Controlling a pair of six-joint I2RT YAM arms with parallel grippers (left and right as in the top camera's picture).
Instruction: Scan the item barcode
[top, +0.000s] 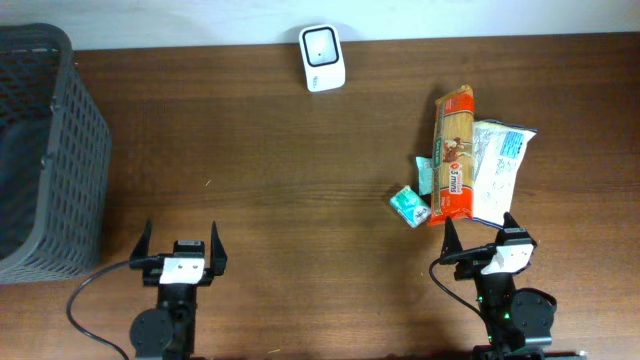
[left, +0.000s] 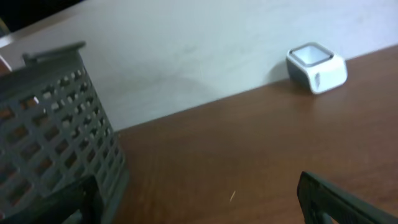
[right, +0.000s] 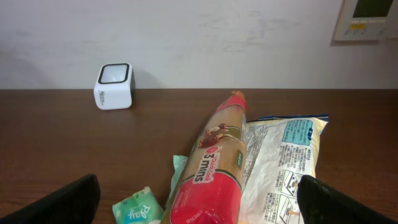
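Note:
A long red and tan pasta packet (top: 453, 153) (right: 214, 171) lies on the table's right side. A white and blue bag (top: 497, 170) (right: 283, 162) sits against its right side, and small teal tissue packs (top: 410, 205) (right: 138, 208) lie to its left. The white barcode scanner (top: 322, 58) (left: 316, 66) (right: 114, 86) stands at the far edge. My right gripper (top: 480, 234) (right: 199, 202) is open just in front of the packet's near end. Over bare wood at the front left, my left gripper (top: 180, 246) (left: 199, 202) is open with nothing between its fingers.
A dark grey mesh basket (top: 45, 150) (left: 53, 134) stands at the left edge of the table. A pale wall runs behind the table, with a wall panel (right: 364, 18) at the right.

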